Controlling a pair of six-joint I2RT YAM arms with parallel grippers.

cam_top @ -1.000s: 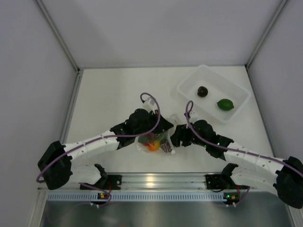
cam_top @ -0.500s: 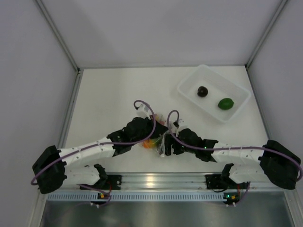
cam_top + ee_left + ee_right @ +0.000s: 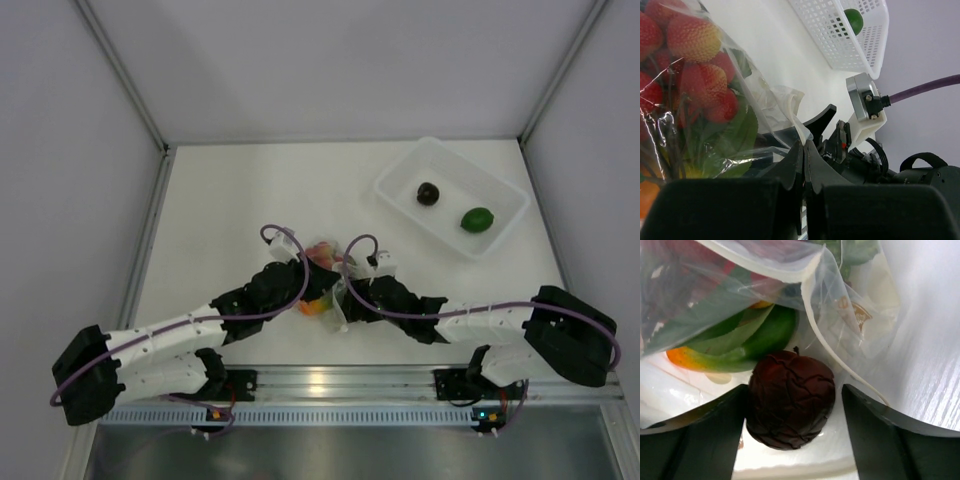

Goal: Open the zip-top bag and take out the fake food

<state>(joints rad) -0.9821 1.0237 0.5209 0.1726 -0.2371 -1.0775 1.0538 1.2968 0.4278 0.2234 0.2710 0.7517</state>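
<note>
You had bright, even overhead light in the top view. The table around the bag read flat white, with only soft shadows. Below the bag, the rail threw a small glare spot. From the left wrist, white streaks glinted on the bag's film, and the left fingers beneath it were dark and blurred. From the right wrist, the maroon fruit by the bag's edge was sharp, the film above hazy, and the table right of it streaked with sheen.
</note>
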